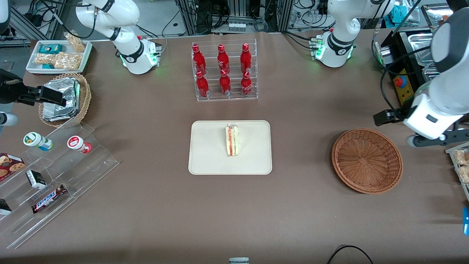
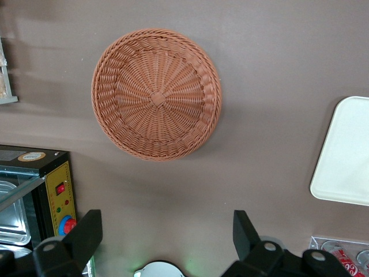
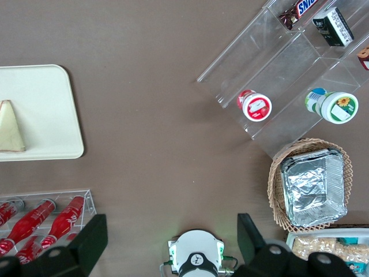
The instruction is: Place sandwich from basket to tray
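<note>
The sandwich (image 1: 232, 140) stands on its edge on the cream tray (image 1: 209, 154), near the tray's middle, with its red-orange filling facing up; it also shows on the tray (image 3: 46, 109) as a pale wedge (image 3: 11, 127). The reddish-brown wicker basket (image 1: 366, 160) sits toward the working arm's end of the table with nothing in it. My left gripper (image 1: 383, 117) hangs high above the table, a little farther from the front camera than the basket, open with nothing between its fingers. From the wrist, the gripper (image 2: 166, 222) looks down on the bare basket (image 2: 156, 94) and a corner of the tray (image 2: 346, 156).
A clear rack of red bottles (image 1: 224, 71) stands farther from the front camera than the tray. Toward the parked arm's end are a stepped acrylic shelf of snacks (image 1: 55, 172), a tan basket with foil packets (image 1: 66, 99) and a white bin (image 1: 58, 55). A black control box (image 1: 403, 66) stands beside the working arm.
</note>
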Controlling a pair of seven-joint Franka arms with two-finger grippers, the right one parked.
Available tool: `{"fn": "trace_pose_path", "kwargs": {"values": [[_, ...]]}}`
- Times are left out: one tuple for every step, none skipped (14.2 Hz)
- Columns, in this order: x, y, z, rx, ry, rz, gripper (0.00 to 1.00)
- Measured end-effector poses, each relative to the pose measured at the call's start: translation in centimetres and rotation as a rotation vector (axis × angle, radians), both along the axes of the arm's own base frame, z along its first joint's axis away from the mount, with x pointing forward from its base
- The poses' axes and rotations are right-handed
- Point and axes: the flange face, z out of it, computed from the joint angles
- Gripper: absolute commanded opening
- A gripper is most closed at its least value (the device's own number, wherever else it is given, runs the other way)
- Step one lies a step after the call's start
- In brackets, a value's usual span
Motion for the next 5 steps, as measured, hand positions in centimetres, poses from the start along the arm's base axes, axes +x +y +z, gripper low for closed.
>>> {"fn": "trace_pose_path", "kwargs": {"values": [[-0.02,-0.24,0.01,-0.001,-0.001,-0.003,1.0],[0.0,-0.22,0.01,-0.009,-0.002,-0.001,1.0],[0.03,-0.12,0.02,-0.02,-0.002,0.003,1.0],[0.06,0.02,0.01,-0.028,-0.001,0.007,1.0],[0.08,0.13,0.01,-0.03,0.0,0.01,1.0]]}}
